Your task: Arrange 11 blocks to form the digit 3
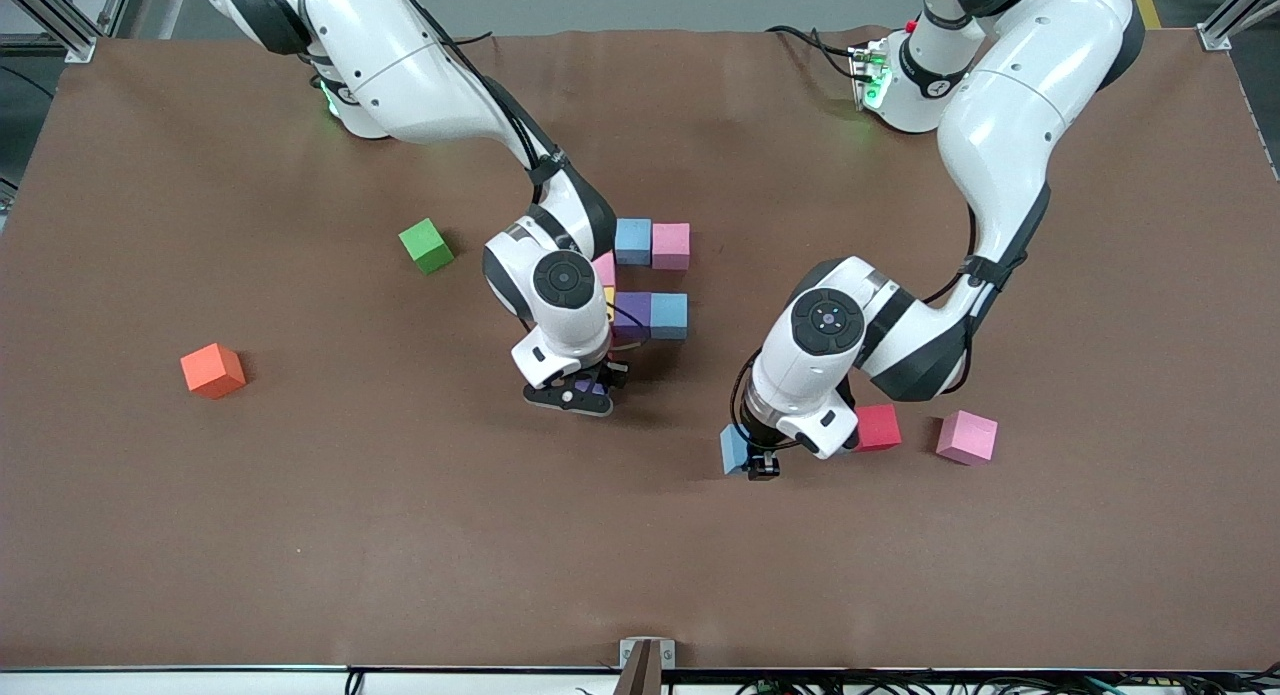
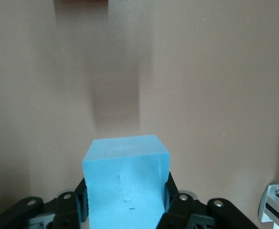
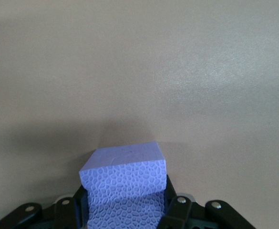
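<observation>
Left end effector clamped a light blue cube; right end effector clamped a purple cube, both over mid-desk.

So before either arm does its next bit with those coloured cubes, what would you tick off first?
1. Left gripper has a firm hold: ok. It is shut on a light blue cube, over bare table beside the red cube.
2. Right gripper has a firm hold: ok. It is shut on a purple cube, just in front of the started figure.
3. Table under the purple cube free: ok in the right wrist view.
4. Figure complete: not ok. Most cubes are in place, some hidden by the right arm.
5. Spare cubes on hand: ok. The red cube and a pink cube lie loose.
6. Green cube and orange cube kept out: ok.
</observation>
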Controlling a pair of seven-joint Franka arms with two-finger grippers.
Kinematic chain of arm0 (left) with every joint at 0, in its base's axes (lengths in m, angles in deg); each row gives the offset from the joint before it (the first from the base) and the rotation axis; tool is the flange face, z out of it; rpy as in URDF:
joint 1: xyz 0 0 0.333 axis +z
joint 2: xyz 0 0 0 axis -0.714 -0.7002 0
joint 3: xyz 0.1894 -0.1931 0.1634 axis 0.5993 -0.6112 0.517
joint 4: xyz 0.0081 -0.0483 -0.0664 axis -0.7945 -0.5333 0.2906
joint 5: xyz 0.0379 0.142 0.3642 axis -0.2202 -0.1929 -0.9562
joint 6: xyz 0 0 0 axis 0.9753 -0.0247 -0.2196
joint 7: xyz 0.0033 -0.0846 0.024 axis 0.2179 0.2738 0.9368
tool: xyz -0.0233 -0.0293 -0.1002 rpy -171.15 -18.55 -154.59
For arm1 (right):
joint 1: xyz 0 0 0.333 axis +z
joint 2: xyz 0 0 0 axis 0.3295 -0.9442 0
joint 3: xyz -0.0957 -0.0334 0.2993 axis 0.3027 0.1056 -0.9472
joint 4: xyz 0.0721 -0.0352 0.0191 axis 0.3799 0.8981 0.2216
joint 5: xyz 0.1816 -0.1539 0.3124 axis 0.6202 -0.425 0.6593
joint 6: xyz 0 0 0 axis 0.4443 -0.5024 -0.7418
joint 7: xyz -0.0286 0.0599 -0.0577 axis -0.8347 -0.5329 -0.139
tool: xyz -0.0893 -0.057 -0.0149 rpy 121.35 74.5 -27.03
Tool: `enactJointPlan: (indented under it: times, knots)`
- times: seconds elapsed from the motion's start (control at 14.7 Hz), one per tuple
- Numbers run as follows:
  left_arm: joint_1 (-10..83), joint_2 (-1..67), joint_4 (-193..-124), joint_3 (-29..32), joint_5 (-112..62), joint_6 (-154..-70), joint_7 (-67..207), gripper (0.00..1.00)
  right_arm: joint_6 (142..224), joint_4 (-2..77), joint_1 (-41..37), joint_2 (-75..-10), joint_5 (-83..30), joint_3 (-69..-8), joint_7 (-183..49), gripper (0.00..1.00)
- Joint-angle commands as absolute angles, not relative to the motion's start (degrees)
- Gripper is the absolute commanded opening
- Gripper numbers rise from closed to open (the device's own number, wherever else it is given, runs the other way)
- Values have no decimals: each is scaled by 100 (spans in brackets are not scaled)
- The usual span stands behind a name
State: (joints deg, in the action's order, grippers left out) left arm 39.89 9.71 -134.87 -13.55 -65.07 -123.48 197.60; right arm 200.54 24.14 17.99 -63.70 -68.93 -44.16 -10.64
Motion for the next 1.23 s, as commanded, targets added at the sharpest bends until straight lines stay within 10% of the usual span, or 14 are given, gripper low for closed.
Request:
enactJointPlan:
  times: [0.0, 0.41, 0.48, 0.61, 1.16]
  knots:
    - [3976, 983, -13459, -1347, -6539, -12364, 19842, 32, 19968, 2369, 1750, -6493, -6962, -4416, -1112, 3]
    - [3976, 983, -13459, -1347, -6548, -12364, 19842, 32, 19959, 2361, 1750, -6493, -6944, -4416, -1112, 13]
    - [3976, 983, -13459, -1347, -6548, -12364, 19842, 32, 19967, 2352, 1750, -6502, -6944, -4416, -1121, 25]
    - [3976, 983, -13459, -1347, -6548, -12364, 19842, 32, 19985, 2352, 1750, -6502, -6944, -4416, -1094, 100]
    - [3967, 983, -13459, -1347, -6539, -12364, 19842, 32, 19854, 2238, 1706, -6414, -6891, -4416, -1138, 100]
